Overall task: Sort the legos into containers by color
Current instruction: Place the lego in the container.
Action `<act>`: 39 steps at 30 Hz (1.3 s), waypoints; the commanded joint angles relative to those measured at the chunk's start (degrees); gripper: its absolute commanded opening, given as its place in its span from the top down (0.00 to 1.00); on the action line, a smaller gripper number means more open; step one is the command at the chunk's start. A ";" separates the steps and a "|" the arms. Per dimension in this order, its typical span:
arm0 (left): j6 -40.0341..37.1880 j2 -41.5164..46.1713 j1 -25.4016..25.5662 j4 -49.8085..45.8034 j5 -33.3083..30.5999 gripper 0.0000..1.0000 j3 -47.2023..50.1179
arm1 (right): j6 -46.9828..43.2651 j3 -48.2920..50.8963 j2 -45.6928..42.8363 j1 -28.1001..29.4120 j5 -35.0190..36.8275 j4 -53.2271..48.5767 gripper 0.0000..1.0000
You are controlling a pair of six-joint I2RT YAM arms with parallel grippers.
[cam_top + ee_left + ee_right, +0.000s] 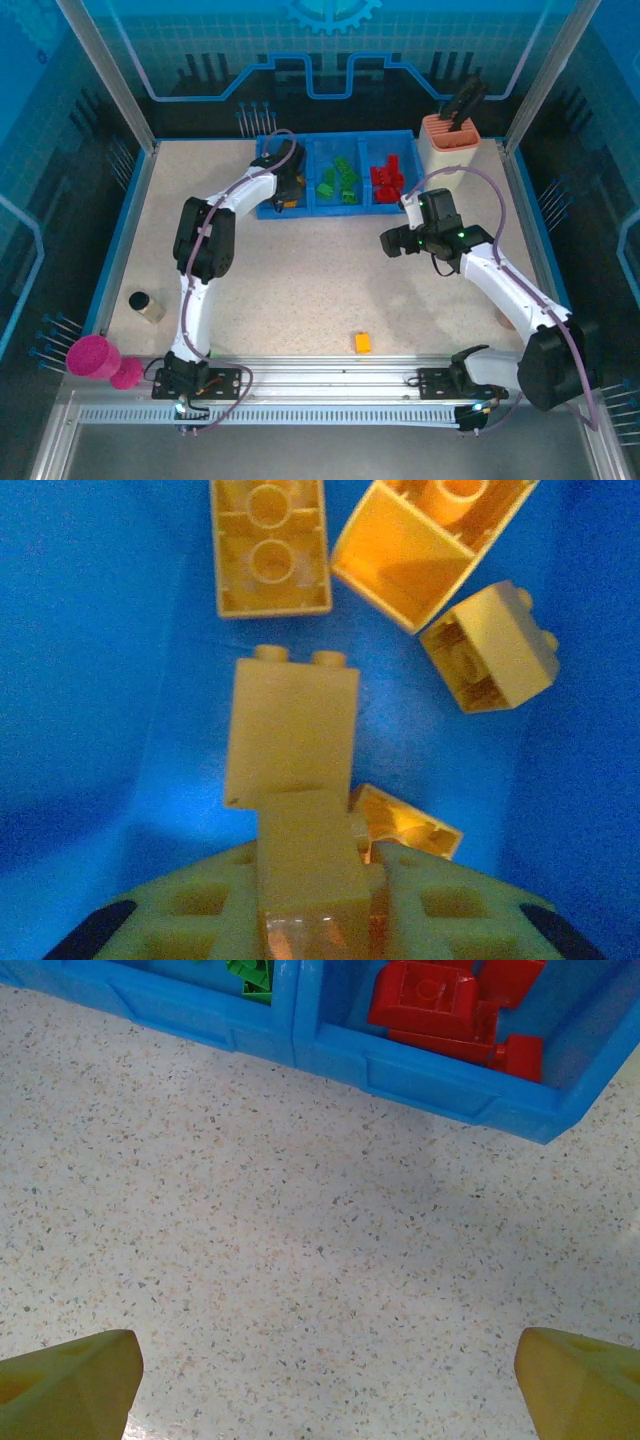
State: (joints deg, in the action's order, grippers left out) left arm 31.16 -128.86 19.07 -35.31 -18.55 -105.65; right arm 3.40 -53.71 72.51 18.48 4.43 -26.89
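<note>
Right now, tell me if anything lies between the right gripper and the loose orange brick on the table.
Nothing visible: only tabletop lies between the open right gripper and the orange brick.

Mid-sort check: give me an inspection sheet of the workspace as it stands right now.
Surface: speckled table, no spills seen.
Job's things: blue tray holds yellow bricks left, green bricks middle, red bricks right; loose yellow brick lies on the table near the arm bases.
Clutter: tan cylinder, pink object, peach holder with black tools.
Grippers: left gripper opening to release yellow brick inside the left compartment; right gripper open, empty, over bare table before the tray.
Cables: purple cables along both arms.
Surroundings: blue walls, metal frame.
</note>
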 commanded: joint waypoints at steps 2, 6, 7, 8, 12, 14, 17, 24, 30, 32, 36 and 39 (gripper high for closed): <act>0.55 -1.36 -0.35 1.31 1.37 0.70 -2.20 | -0.40 -2.57 1.63 -0.91 -0.17 -0.33 0.03; 0.49 -0.82 -0.43 0.72 1.67 0.62 -2.34 | -0.10 -3.57 2.61 -0.77 -0.59 -0.52 0.03; 0.37 -0.35 -0.36 0.34 1.76 0.61 -2.22 | -0.09 -3.76 2.72 -0.68 -0.63 -0.61 0.03; 0.18 0.24 -0.41 0.14 1.73 0.60 -1.99 | -0.13 -3.93 2.81 -0.65 -0.55 -0.61 0.03; -1.21 5.37 -0.39 -0.27 1.62 0.58 0.55 | -0.24 -4.23 2.65 -0.64 -0.36 -0.81 0.03; -2.16 8.82 -0.35 -0.27 1.24 0.57 2.38 | -0.27 -4.14 2.47 -0.69 -0.53 -0.54 0.03; -2.96 15.48 -0.04 -0.71 1.37 0.55 5.50 | 0.20 -3.47 2.44 -0.62 -0.72 0.25 0.03; -5.44 30.83 3.74 -4.81 2.11 0.52 13.92 | 2.13 -1.83 2.29 0.11 -2.00 2.71 0.03; -6.66 39.38 13.52 -15.45 0.09 0.49 21.31 | 0.44 -2.57 1.02 0.49 -0.93 0.79 0.03; -4.66 40.93 16.87 -18.52 0.56 0.48 23.79 | 0.10 -3.11 0.48 0.50 0.23 0.03 0.02; 2.47 43.94 25.36 -17.54 4.77 0.49 31.77 | -0.26 -3.50 -0.83 0.42 1.41 -0.64 0.02; 6.57 43.34 32.48 -14.39 6.34 0.49 34.89 | -0.09 -3.47 -1.29 0.34 1.81 -0.79 0.02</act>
State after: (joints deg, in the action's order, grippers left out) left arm 32.18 -86.70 47.13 -49.71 -15.09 -72.77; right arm 3.84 -56.16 72.66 18.46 4.97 -26.57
